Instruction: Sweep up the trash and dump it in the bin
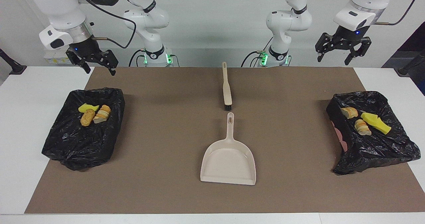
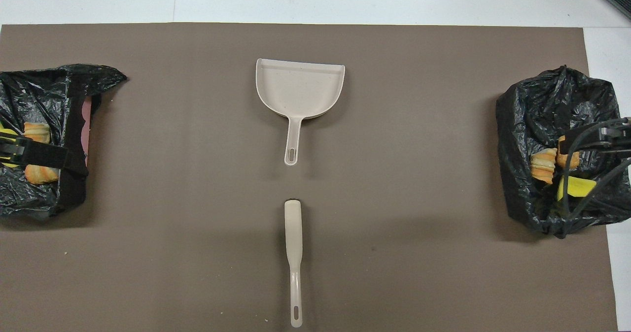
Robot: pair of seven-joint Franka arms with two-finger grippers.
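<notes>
Dustpan (image 1: 228,159) lay mid-worktop (image 1: 159,131) on the brown mat, handle toward the robots; brush (image 1: 226,87) lay in line at 12 o'clock of it in the facing view, nearer the robots, not touching. Food scraps sat in both black-lined bins (image 1: 84,127) (image 1: 370,131) at the worktop ends. Left hand (image 1: 343,51) and right hand (image 1: 93,61) hung raised, fingers apart, holding nothing.

Beige brush (image 1: 227,87) lies flat mid-mat, nearer the robots than the empty beige dustpan (image 1: 228,161); two black-bagged bins (image 1: 84,127) (image 1: 372,131) hold food scraps
</notes>
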